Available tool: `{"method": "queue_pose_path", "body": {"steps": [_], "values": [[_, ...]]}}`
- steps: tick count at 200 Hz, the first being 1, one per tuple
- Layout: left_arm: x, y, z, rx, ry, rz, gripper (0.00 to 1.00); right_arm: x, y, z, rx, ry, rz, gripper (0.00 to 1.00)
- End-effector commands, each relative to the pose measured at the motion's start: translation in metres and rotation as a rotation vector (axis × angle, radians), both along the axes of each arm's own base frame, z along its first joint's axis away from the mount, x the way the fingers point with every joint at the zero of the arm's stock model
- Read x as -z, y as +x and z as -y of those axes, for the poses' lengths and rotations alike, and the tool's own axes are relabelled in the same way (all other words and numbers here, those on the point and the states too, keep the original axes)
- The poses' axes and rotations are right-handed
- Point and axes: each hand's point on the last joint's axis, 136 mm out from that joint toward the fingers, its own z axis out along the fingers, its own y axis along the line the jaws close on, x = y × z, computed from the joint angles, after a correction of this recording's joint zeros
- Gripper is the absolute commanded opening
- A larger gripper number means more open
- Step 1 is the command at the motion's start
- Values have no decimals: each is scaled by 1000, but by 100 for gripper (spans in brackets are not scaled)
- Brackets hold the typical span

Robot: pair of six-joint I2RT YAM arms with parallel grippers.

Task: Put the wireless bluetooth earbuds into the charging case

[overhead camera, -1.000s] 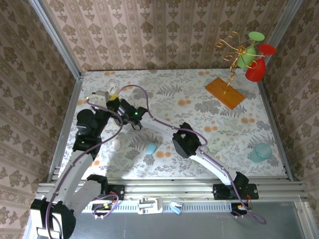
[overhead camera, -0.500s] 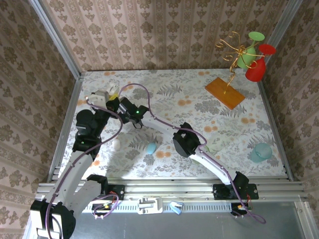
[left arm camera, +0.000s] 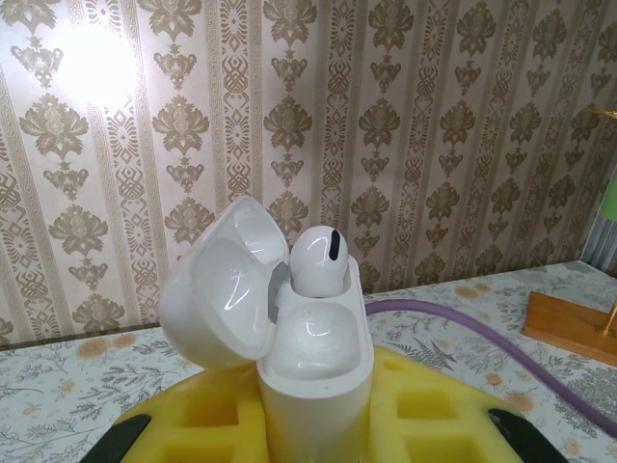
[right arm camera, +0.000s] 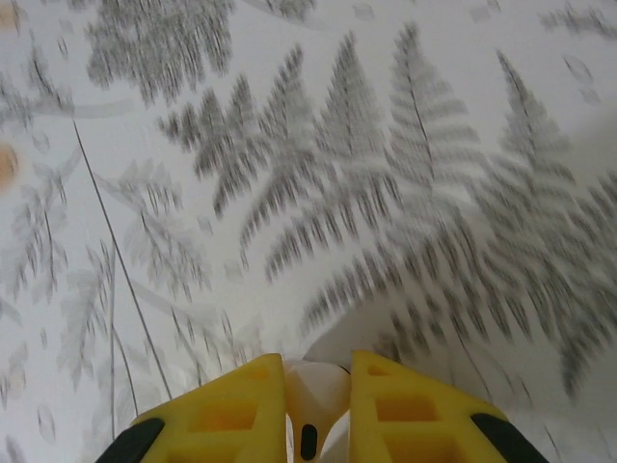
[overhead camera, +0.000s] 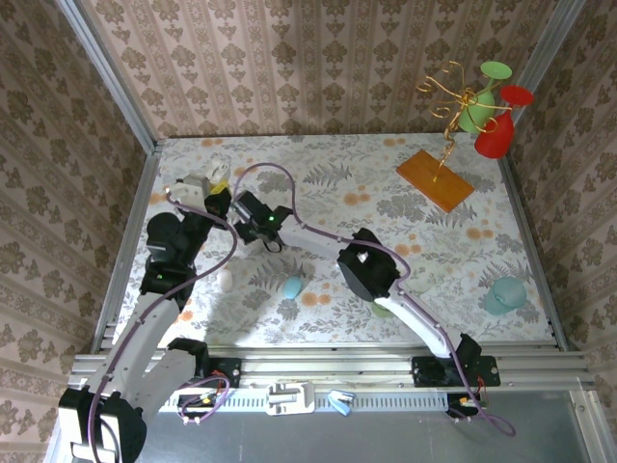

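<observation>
In the left wrist view my left gripper (left arm camera: 318,410) is shut on a white charging case (left arm camera: 318,357), held upright with its lid (left arm camera: 227,289) swung open to the left. One white earbud (left arm camera: 318,258) sits in the case's far slot, and the near slot is bare. My right gripper (right arm camera: 318,386) is shut on a second white earbud (right arm camera: 316,394), pinched between yellow fingers (right arm camera: 227,415) above the fern-print tablecloth. From above, the left gripper (overhead camera: 205,189) and right gripper (overhead camera: 247,208) are close together at the table's back left.
A pale blue case (overhead camera: 292,286) and a small white piece (overhead camera: 225,278) lie near the front left. A teal item (overhead camera: 504,294) sits at the front right. An orange board (overhead camera: 434,178) with a wire stand holding green and red cups stands at the back right.
The right arm's elbow has swung right and up, and its gripper has shifted slightly to the right. The left arm holds still with the case.
</observation>
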Motion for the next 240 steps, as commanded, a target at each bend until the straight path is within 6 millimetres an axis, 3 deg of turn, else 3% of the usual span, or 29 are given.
{"method": "queue_pose_path", "body": {"steps": [1,34,67,100,133,182,206,240], "values": [[-8,-7,3,26,-17,44,0,-37,-8,13,3,48,51,16],[1,-7,8,42,-14,38,0,-25,-36,73,88,26,26,16],[17,-8,28,114,18,43,0,-7,-69,138,187,-45,-5,16],[33,-5,47,165,27,24,0,13,-96,182,269,-120,-56,17],[40,0,55,182,35,14,0,13,-112,187,291,-72,-123,22],[41,4,57,185,65,16,0,-18,-115,188,313,18,-187,49],[44,4,59,193,84,13,0,-28,-114,197,319,21,-215,54],[45,5,59,189,103,16,0,-24,-117,207,355,-29,-374,55]]}}
